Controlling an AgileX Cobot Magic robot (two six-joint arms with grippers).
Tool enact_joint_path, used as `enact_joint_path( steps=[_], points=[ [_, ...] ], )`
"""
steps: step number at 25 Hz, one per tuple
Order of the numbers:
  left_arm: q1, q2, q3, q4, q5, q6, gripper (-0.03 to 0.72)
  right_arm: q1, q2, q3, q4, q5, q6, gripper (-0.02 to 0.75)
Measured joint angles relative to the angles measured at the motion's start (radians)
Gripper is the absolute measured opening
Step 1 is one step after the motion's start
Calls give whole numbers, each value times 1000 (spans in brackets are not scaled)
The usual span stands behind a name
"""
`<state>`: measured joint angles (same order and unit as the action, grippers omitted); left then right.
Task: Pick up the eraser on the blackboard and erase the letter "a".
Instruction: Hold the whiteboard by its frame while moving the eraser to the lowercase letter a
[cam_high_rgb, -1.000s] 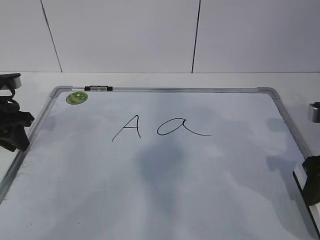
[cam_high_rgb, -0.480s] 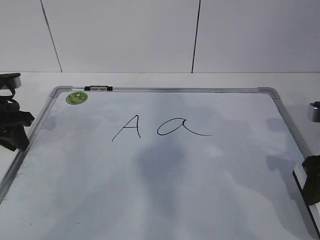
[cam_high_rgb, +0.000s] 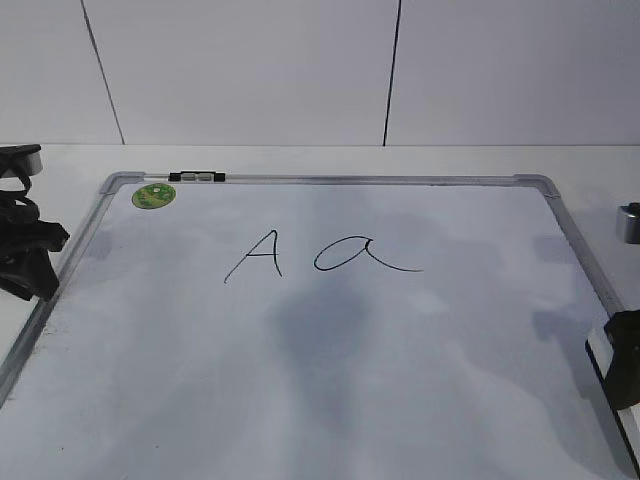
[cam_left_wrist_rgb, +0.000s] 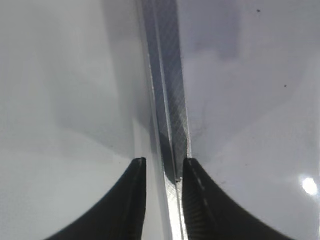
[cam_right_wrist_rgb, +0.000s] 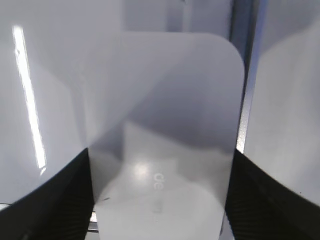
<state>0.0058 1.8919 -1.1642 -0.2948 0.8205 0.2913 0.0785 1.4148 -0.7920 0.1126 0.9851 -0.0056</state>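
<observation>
The blackboard (cam_high_rgb: 330, 400) is a white dry-erase board with a silver frame lying flat on the table. The letter "a" (cam_high_rgb: 360, 256) is written in black near its middle, to the right of a capital "A" (cam_high_rgb: 255, 256). The eraser (cam_right_wrist_rgb: 165, 115), a white rounded block with faint print, lies at the board's right edge (cam_high_rgb: 598, 358). My right gripper (cam_right_wrist_rgb: 160, 151) has a finger against each long side of it (cam_high_rgb: 625, 365). My left gripper (cam_left_wrist_rgb: 164, 161) is nearly closed and empty, over the board's left frame rail (cam_high_rgb: 30, 265).
A green round sticker (cam_high_rgb: 153, 195) sits in the board's far left corner, and a small black and silver clip (cam_high_rgb: 197, 177) on the top rail. A white wall stands behind the table. A silver part (cam_high_rgb: 629, 222) shows at the right edge.
</observation>
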Motion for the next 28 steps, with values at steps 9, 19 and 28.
enact_joint_path(
  steps=[9, 19, 28],
  points=[
    [0, 0, 0, 0, -3, 0, 259, 0, 0, 0, 0, 0, 0, 568],
    [0, 24, -2, -2, -5, 0, 250, 0, 0, 0, 0, 0, 0, 568],
    [0, 24, -4, -10, -5, 0, 86, 0, 0, 0, 2, 0, 0, 568]
  ],
)
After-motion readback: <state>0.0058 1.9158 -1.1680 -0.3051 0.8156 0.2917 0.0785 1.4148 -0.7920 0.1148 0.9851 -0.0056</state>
